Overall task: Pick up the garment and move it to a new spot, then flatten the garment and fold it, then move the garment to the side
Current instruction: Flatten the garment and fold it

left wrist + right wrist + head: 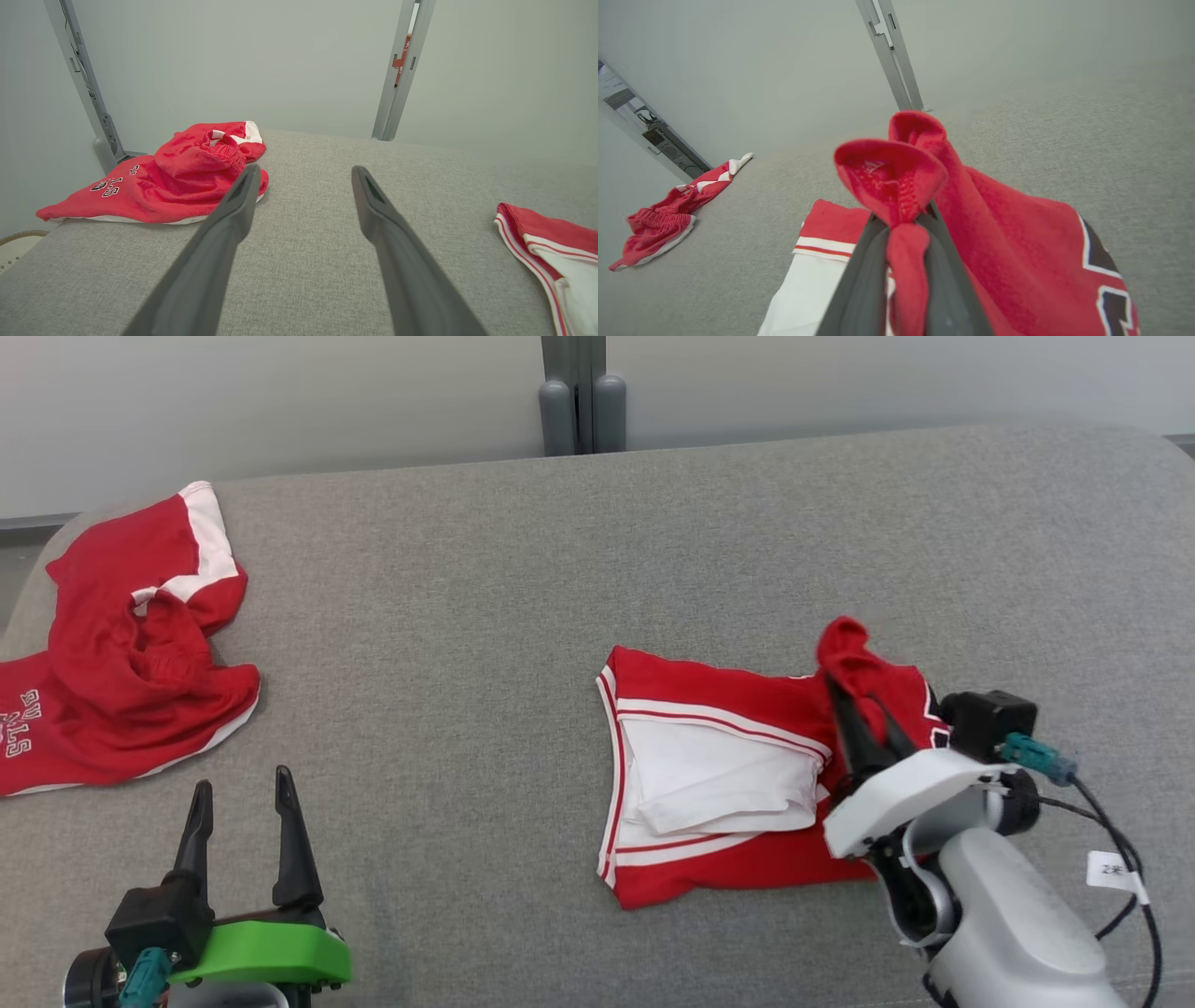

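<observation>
The garment [719,705] is a red piece with white trim and a white panel, lying partly folded on the grey cushioned surface [448,616] right of centre. My right gripper [856,702] is shut on a bunched red edge at the garment's right end and holds that fold lifted off the surface. The right wrist view shows the red cloth [1017,242] pinched between the right gripper's [903,219] fingers, with a fold curling over the tips. My left gripper [243,782] stands open and empty at the lower left, over bare fabric [306,170]. The garment's left corner [551,242] lies off to its right.
A second red garment [121,672] with white lettering lies crumpled at the far left edge [177,182] [663,219]. A grey post [581,401] rises behind the surface's back edge, before a pale wall. Bare grey surface lies between the two garments.
</observation>
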You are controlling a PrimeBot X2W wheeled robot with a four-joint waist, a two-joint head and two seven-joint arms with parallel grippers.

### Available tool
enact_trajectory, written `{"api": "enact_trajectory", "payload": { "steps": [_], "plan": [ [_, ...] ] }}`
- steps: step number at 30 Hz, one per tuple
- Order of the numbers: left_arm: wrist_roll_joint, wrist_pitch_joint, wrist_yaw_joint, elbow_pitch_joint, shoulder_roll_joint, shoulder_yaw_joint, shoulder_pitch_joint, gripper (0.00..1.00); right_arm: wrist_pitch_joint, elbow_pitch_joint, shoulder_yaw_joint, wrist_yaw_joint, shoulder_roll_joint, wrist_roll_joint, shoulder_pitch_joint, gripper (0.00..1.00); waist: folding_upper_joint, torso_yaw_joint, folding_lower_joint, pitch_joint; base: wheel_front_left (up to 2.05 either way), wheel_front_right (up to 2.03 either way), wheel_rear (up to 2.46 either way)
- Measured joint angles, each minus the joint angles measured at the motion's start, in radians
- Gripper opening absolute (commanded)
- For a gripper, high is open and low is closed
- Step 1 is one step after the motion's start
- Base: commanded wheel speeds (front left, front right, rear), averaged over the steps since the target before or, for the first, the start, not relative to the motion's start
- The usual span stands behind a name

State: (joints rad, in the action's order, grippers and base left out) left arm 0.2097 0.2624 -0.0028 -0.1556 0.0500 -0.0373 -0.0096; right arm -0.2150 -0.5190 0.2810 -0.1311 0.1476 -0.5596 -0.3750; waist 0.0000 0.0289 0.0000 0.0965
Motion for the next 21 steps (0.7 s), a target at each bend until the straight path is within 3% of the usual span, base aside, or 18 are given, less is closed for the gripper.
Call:
{"api": "enact_trajectory", "payload": {
  "steps": [8,20,21],
  "plan": [
    [0.017,0.000,0.003,-0.005,0.000,0.035,-0.006,1.00,0.003,-0.035,0.108,0.000,-0.080,-0.001,-0.074,0.00,0.0000,0.031,0.0000,0.013,0.00,0.00,0.00],
    [0.036,0.000,0.013,-0.017,0.000,0.069,-0.035,1.00,-0.026,-0.122,0.255,0.000,-0.099,-0.083,-0.163,0.00,0.0000,0.092,0.0000,0.049,0.00,0.00,0.00],
    [0.036,0.000,0.013,-0.017,0.000,0.069,-0.037,1.00,-0.030,-0.136,0.264,0.000,-0.099,-0.093,-0.165,0.42,0.0000,0.094,0.0000,0.051,0.00,0.00,0.00]
  ]
}}
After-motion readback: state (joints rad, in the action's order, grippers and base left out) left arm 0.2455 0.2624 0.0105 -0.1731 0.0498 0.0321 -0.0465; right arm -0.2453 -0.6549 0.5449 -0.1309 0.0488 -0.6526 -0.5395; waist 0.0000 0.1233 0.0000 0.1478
